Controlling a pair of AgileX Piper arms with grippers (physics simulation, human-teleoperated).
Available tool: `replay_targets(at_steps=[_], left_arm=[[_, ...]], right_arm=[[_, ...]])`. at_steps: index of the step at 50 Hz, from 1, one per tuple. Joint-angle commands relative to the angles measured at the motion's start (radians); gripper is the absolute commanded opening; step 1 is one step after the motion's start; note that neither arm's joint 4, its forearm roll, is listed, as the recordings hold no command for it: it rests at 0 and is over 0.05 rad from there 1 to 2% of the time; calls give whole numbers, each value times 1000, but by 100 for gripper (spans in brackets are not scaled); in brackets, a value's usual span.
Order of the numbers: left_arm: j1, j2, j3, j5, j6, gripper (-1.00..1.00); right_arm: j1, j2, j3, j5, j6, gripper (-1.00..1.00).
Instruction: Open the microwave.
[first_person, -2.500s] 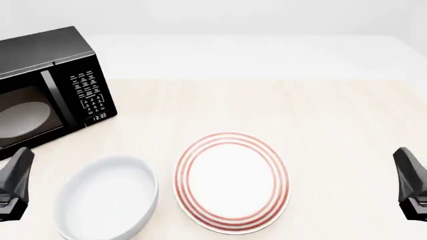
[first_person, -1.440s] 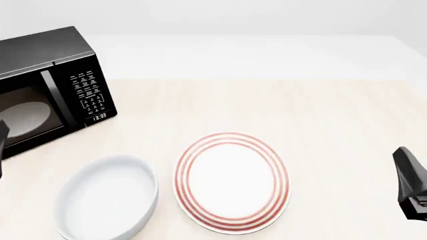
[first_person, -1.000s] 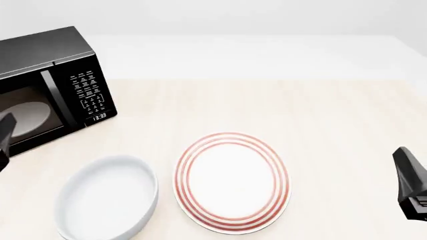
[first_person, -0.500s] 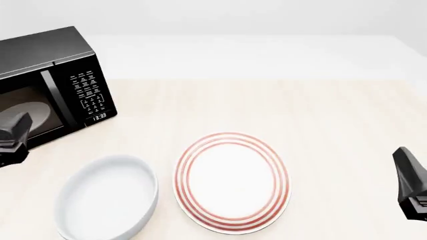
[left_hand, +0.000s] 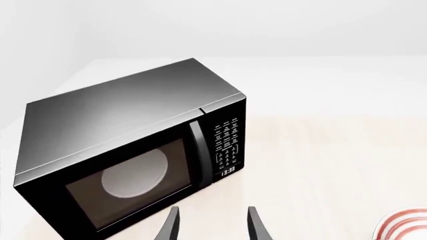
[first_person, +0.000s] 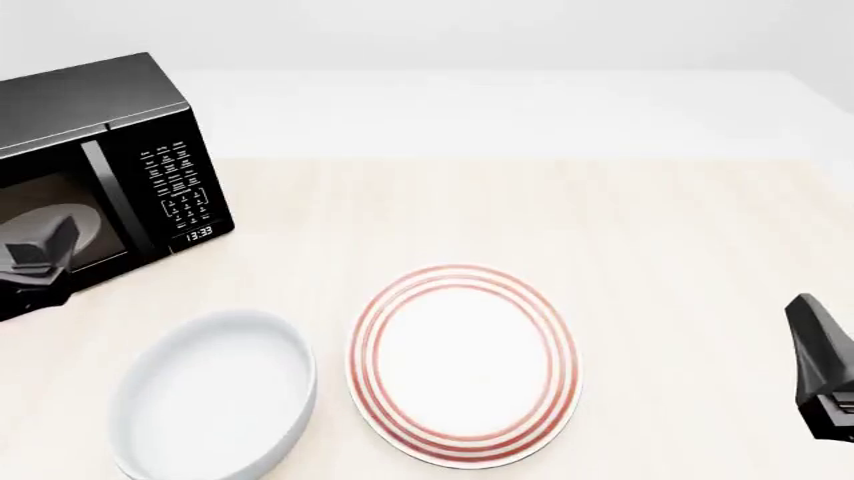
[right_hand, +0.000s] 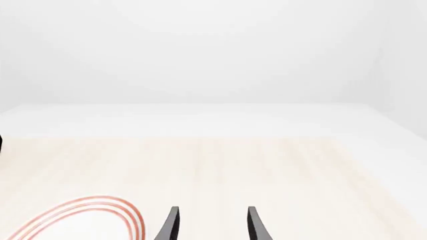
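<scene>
Pale wood table (first_person: 667, 230) w/ white wall behind, plain sim render. Microwave (first_person: 94, 150) at far left of front view, glossy black, turned a bit so door + keypad face toward the arms' side. Door shut; dark glass w/ pale round turntable showing through, vertical bar handle (first_person: 100, 195) just left of keypad (first_person: 176, 185), clock at keypad's bottom. Partly cut by left edge of front view.

L gripper (first_person: 40, 255) low at left edge, in front of microwave's glass door, tips pointing up and forward toward it, near the door's lower part. Contact w/ door: can't tell from front view. In L wrist view, two dark fingers (left_hand: 169, 227) spread apart w/ bare table between, holding nothing; microwave (left_hand: 133, 150) fills view ahead, handle (left_hand: 198, 152) ahead and roughly in line w/ the gap, not touched.

R gripper (first_person: 825, 375) at far right edge, low, well apart from everything, pointing up/forward. R wrist view: fingers (right_hand: 255, 227) parted same way, nothing between, open table ahead, red-ringed plate rim at corner.

Red-ringed plate (first_person: 463, 365) centre front. White bowl (first_person: 214, 400) just left of it, not touching, near L gripper but below it in view.
</scene>
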Motion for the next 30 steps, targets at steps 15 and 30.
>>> replay_targets(at_steps=[15,30], left_arm=[[-11,206,-75,-97,-17,100],[14,347,-92,-211,-12,100]], right_arm=[[0,0,0,0,0,100],[0,0,0,0,0,100]])
